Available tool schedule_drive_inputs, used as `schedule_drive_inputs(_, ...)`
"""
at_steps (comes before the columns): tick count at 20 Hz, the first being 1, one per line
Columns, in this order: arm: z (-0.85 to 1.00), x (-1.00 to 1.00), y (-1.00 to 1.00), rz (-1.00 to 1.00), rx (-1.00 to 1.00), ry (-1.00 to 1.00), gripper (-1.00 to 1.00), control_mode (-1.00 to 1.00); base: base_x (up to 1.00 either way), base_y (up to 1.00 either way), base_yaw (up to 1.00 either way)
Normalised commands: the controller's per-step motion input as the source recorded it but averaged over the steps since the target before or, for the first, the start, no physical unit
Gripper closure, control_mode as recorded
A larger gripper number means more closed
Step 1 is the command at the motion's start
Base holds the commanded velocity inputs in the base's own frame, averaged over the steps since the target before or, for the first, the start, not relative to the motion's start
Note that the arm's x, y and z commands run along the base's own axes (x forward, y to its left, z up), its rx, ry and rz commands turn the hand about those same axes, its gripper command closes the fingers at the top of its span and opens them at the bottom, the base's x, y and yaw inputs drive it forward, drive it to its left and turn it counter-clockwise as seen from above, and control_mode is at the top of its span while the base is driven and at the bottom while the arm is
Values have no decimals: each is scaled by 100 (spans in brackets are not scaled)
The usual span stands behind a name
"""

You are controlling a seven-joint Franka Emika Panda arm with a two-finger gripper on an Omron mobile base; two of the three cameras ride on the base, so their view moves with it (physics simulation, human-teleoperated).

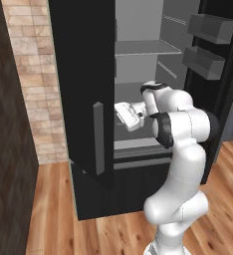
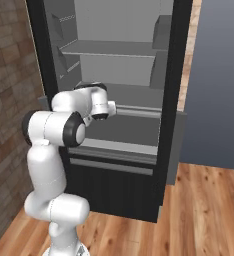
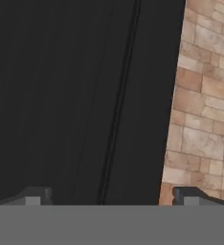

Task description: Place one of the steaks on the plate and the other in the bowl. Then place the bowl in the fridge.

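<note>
No text, label, brand, number or sign can be read anywhere; the black fridge [image 1: 83, 99] carries no lettering on its door or its grey shelves; the brick wall [image 1: 34, 84] is bare of any writing; the white arm bears no marking that can be made out.

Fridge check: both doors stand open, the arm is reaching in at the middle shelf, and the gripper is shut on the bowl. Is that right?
Not quite. The gripper is open and holds nothing: the hand view shows its two fingertips spread wide apart with just a black panel and brick wall beyond. The fridge is open, but the hand is at the inner side of its left door, not reaching toward its middle shelf.
</note>
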Motion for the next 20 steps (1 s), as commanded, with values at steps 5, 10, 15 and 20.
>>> schedule_drive_inputs(5, 1, -8, 38, 0, 0, 3, -100, -100, 0, 0, 0)
schedule_drive_inputs(10, -1, -34, 65, 0, 0, 0, -100, -100, 0, 0, 0)
schedule_drive_inputs(15, 0, -50, 68, -8, -1, 0, -100, -100, 0, 0, 0)
schedule_drive_inputs(20, 0, -68, 61, -29, -2, 0, -100, -100, 0, 0, 0)
